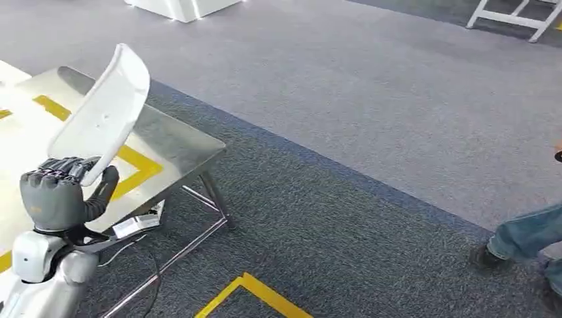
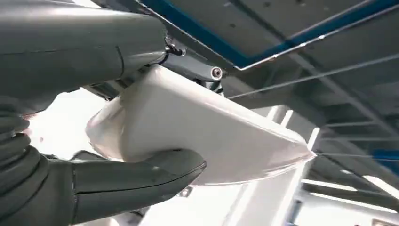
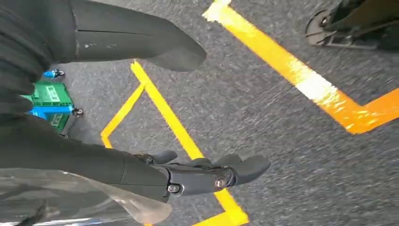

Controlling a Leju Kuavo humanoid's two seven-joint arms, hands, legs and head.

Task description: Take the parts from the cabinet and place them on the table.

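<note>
1. L hand [image 1: 58, 192] grips the bottom edge of a white curved plastic part [image 1: 103, 112]; in the L wrist view the thumb [image 2: 141, 181] presses under the part [image 2: 197, 136], fingers wrapped over the other side.
2. Part is tilted upright, leaning right, held up over the metal table [image 1: 175, 142] at the near left; not touching the tabletop.
3. Table carries yellow tape lines [image 1: 136, 162]; its legs stand on grey carpet [image 1: 344, 199].
4. R hand [image 3: 207, 174] hangs over carpet w/ yellow floor tape [image 3: 174, 122]; fingers apart, nothing held.
5. A person's legs [image 1: 523, 242] at far right edge.
6. Green crate [image 3: 49, 106] on floor in the R wrist view.
</note>
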